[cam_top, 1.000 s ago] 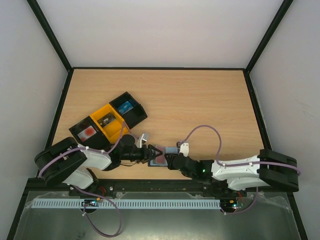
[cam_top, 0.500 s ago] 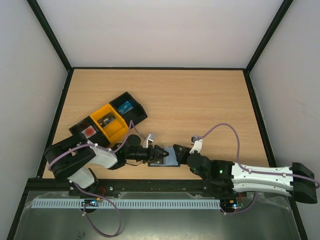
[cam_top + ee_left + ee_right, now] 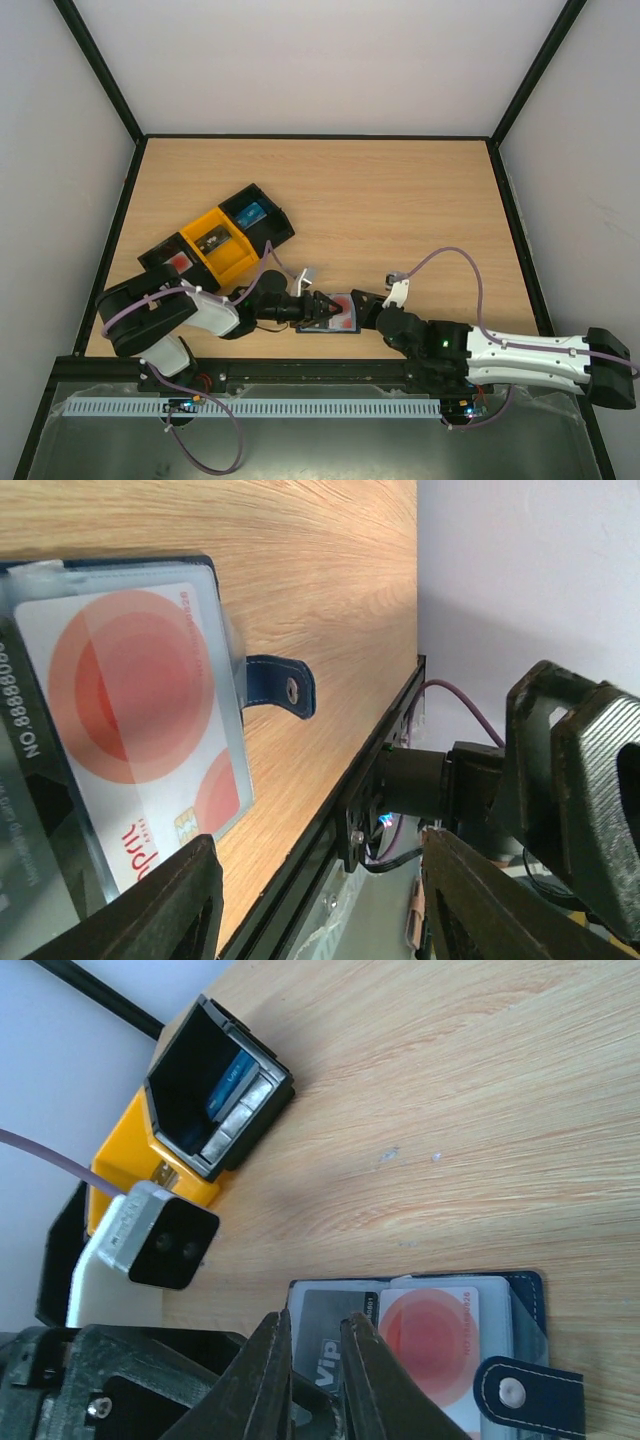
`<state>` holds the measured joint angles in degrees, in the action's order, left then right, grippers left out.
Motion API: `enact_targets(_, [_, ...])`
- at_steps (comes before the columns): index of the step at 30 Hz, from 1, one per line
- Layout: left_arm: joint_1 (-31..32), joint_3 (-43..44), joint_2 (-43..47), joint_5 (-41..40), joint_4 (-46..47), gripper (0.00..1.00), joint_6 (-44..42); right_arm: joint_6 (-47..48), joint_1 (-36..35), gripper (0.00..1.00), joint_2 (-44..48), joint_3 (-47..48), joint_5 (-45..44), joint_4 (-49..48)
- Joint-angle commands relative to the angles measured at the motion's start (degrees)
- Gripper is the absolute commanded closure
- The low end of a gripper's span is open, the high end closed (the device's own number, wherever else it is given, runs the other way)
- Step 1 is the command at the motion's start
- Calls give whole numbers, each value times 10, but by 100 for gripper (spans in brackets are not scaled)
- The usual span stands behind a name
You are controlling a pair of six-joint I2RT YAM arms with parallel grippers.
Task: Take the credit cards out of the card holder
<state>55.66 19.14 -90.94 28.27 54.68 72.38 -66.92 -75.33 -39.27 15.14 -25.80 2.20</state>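
The card holder (image 3: 338, 323) lies open near the table's front edge, between my two grippers. Its right panel holds a white card with a red round mark (image 3: 430, 1345), also in the left wrist view (image 3: 130, 690). Its left panel holds a dark grey card marked VIP (image 3: 325, 1312). The tab clasp (image 3: 285, 685) sticks out to the side. My left gripper (image 3: 318, 307) is open wide, with one finger (image 3: 165, 905) over the holder's edge. My right gripper (image 3: 315, 1325) hovers by the holder's right edge, its jaws a narrow gap apart with nothing between them.
A row of three box trays stands at the left: a black one (image 3: 255, 212) with a blue card, a yellow one (image 3: 215, 243) with a dark card, and a black one (image 3: 172, 263) with a red-marked card. The table's front rail (image 3: 370, 780) is close.
The card holder's flap has swung open; the red-marked card now shows where a grey-blue panel showed before. My right gripper has moved up by the holder. The left gripper shifted slightly right.
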Motion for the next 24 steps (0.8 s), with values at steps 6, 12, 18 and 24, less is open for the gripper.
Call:
enact_targets(6, [-6, -17, 25, -60, -65, 47, -42, 14, 3, 82, -91, -3, 17, -27])
enact_targets(12, [-8, -18, 17, -75, -83, 49, -52, 7, 7, 82, -149, -13, 50, -67])
enact_targets(18, [-9, -17, 1, -74, -77, 51, -53, 5, 14, 82, -176, -19, 63, -86])
enact_targets(24, [-9, -22, -9, -74, -69, 54, -49, -7, 21, 81, -188, -39, 75, -104])
